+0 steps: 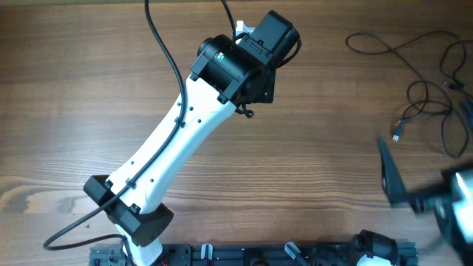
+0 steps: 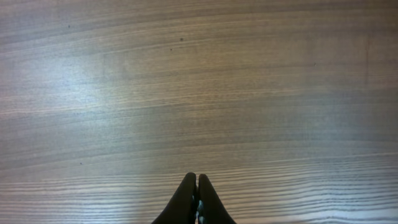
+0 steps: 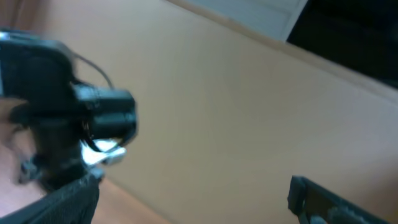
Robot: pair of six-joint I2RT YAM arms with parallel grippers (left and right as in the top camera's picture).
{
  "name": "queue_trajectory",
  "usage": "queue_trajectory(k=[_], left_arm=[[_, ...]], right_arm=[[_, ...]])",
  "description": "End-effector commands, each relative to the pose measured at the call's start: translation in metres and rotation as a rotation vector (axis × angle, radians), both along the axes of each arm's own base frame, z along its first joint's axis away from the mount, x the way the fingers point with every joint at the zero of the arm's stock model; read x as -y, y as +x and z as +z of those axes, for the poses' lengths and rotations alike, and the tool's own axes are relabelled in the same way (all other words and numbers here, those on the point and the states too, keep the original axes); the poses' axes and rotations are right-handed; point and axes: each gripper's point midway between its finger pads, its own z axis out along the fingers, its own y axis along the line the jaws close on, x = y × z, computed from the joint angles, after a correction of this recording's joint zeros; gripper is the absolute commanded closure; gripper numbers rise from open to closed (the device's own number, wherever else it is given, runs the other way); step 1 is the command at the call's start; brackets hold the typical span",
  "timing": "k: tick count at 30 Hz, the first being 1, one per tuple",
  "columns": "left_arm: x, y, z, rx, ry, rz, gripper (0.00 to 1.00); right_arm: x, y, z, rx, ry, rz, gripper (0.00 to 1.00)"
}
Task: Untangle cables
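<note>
The left end effector (image 2: pixel 197 190) is narrow: in the left wrist view its two dark fingers (image 2: pixel 185 198) touch each other at the tips and nothing is between them, and under them is only bare wood of the desk (image 1: pixel 332 111). From above, this end effector is hidden under its own black wrist, which is at about 12 o'clock of the desk, and the white left arm (image 1: pixel 177 140) goes from there down to its base at about 7 o'clock, with a thick black wire (image 1: pixel 166 52) along it. The right end effector (image 3: pixel 191 186) is wide, with one dark finger at each lower corner of its blurred wrist view and nothing held; from above it is a blurred shape at about 4 o'clock. The cables (image 1: pixel 430 108) lie in loose thin loops at about 2 o'clock, with one small plug end (image 1: pixel 397 136) pointing toward 6 o'clock, near the right end effector and apart from it, and well apart from the left one.
</note>
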Motion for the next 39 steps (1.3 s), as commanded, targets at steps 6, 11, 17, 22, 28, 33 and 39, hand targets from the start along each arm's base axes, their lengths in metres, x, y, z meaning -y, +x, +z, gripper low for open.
queue_trajectory(k=[6,11,17,22,28,33,39], left_arm=[[-0.005,-0.004,0.015,0.037,-0.008,-0.008,0.96],[0.000,-0.008,0.013,0.011,-0.032,-0.023,0.96],[-0.001,-0.009,0.012,0.006,-0.027,-0.023,0.96],[-0.004,-0.012,0.010,-0.008,-0.012,-0.023,0.96],[-0.005,-0.013,0.010,-0.010,-0.010,-0.024,0.96],[-0.005,-0.013,0.010,-0.013,-0.009,-0.023,0.87],[-0.005,-0.014,0.009,-0.015,-0.007,-0.023,0.74]], right_arm=[[0.008,0.053,-0.077,-0.156,0.184,0.021,0.00],[0.017,0.048,-0.097,-0.226,0.213,-0.078,0.00],[0.018,0.048,-0.133,-0.274,0.267,-0.084,0.00],[0.018,0.055,-0.176,-0.328,0.344,-0.076,0.00],[0.020,0.073,-0.233,-0.415,0.385,-0.090,0.00],[0.030,0.081,-0.273,-0.478,0.475,-0.195,0.00],[0.024,0.083,-0.286,-0.495,0.463,-0.193,0.00]])
